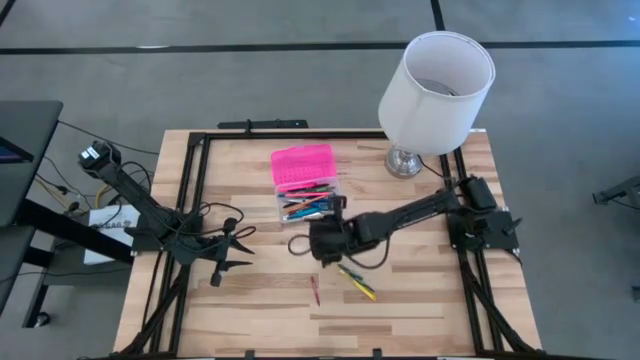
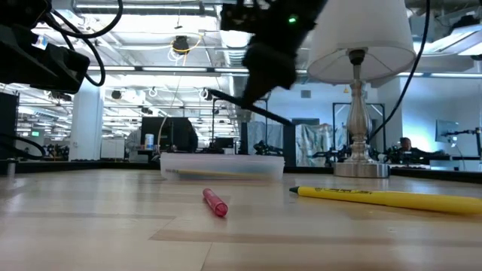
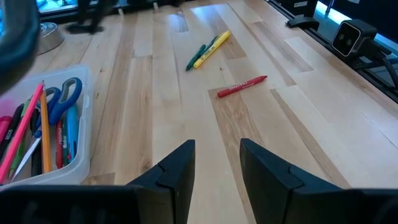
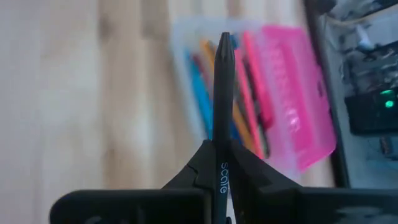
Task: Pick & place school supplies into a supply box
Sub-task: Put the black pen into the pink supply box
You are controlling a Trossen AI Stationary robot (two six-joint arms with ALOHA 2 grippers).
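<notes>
Right gripper (image 4: 222, 163) clamps a slim black pen (image 4: 223, 106), its long axis aimed at the clear-based supply box (image 1: 306, 204) just beyond. Left gripper (image 3: 216, 163) hangs parted, empty, above the wooden bench (image 1: 420, 300).

Legible text: dark pen (image 4: 222, 112) held in right claw (image 4: 219, 163) bears pale lettering along barrel, reads approx. "scale"/"scole". Print on yellow marker (image 2: 384, 197) and red marker (image 3: 242, 86): illegible.

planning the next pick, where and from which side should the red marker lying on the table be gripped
Grip the thin red marker at mid-length, coming straight down from above. It lies flat and alone on the bare wooden table, clear of the yellow highlighter, so fingers should straddle its narrow width.
</notes>
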